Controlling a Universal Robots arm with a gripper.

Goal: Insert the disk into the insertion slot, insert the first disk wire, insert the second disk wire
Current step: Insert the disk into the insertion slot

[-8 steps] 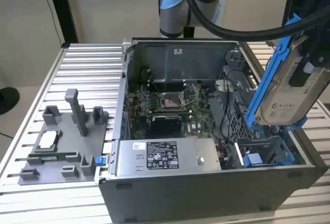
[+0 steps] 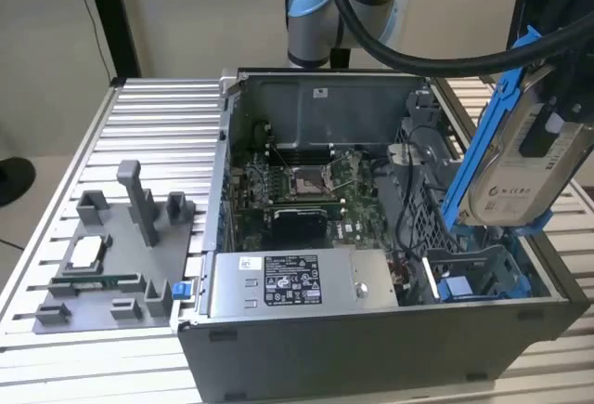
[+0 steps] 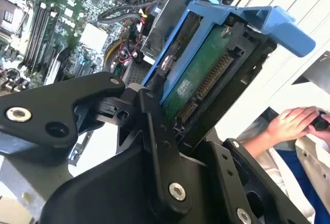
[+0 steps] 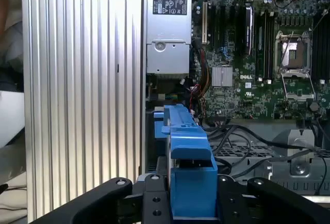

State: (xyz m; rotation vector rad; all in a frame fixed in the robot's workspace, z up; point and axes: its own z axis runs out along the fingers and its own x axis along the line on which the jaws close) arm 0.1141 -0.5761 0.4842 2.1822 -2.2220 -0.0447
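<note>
Disk [image 2: 510, 181], in its blue carrier, is hanging tilted and clear of the open computer case [image 2: 371, 348], on the exterior view's right, above the insertion slot [image 2: 473, 279] and not yet in it. The gripper [image 2: 548, 116] is clamping it by its broad faces, fingers closed on the carrier. Doing this step well probably means squaring the carrier with the bay's blue rails, connector end facing the loose cables [image 2: 408, 190] without snagging them, and lowering straight instead of at this slant. A person's hand [image 3: 294, 123] is resting nearby.
</note>
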